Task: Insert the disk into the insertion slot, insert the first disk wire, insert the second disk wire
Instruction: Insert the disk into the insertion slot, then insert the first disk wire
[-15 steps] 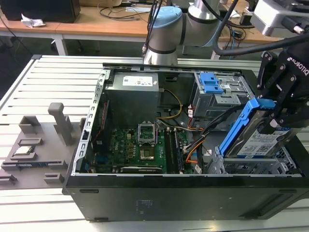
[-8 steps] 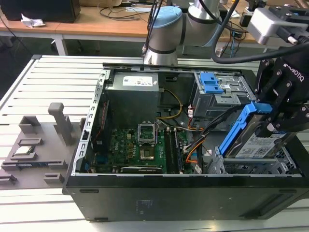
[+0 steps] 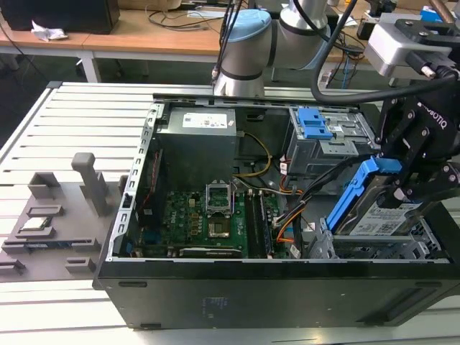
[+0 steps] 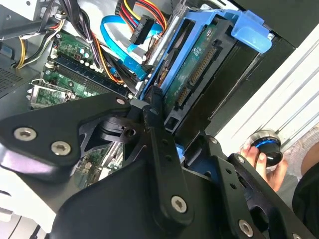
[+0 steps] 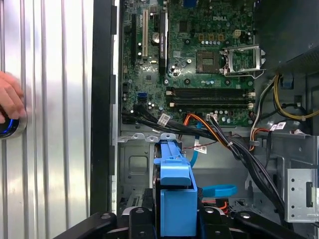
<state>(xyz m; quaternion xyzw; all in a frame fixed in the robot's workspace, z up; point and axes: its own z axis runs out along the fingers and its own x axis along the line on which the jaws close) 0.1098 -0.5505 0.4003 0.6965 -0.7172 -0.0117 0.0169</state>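
Note:
My gripper is shut on the disk, a silver drive with a white label in a bright blue carrier. The disk hangs steeply tilted at the exterior view's right, its low end just over the insertion slot, a grey perforated cage in the case's near right corner. In the second wrist view the disk's green circuit side faces the camera between the black fingers. In the first wrist view the carrier's blue end is clamped between the gripper's black links.
The open black computer case holds a green motherboard, a power supply and a grey bay with a blue latch. Loose blue, orange and black cables lie beside the cage. A hand rests on a round knob outside the case.

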